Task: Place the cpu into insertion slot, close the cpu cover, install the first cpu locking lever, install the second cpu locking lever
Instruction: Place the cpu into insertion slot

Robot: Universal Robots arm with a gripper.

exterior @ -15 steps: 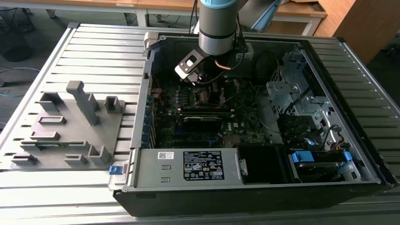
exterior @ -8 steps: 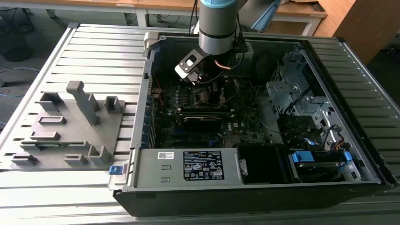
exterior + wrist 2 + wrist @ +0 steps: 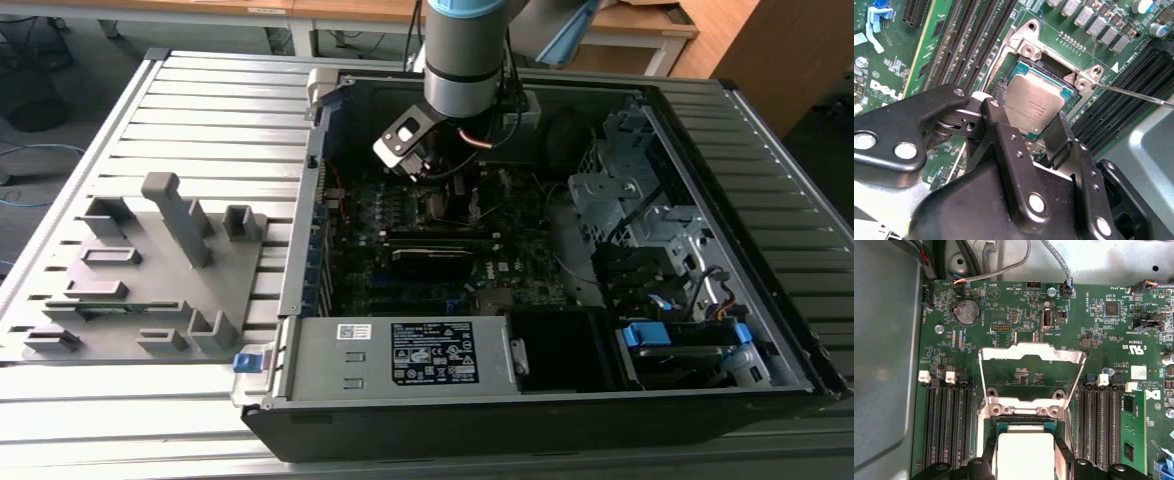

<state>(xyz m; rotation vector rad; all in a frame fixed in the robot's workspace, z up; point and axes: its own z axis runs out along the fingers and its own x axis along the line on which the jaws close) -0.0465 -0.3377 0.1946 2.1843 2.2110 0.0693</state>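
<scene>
The cpu is a silver-grey square chip lying flat in the insertion slot, inside its silvery rim. My gripper straddles it, with one black finger against each of two opposite edges. In the first wrist view the cpu sits between the fingers of the gripper, just below the slot's hinge bar. The cpu cover stands swung open, away from the socket. A thin locking lever sticks out beside the slot. In the exterior view the gripper is down inside the computer case.
Long black memory slots run along both sides of the socket. The case walls, the drive cage and the power supply box hem in the board. A grey fixture block lies on the table at the exterior view's left.
</scene>
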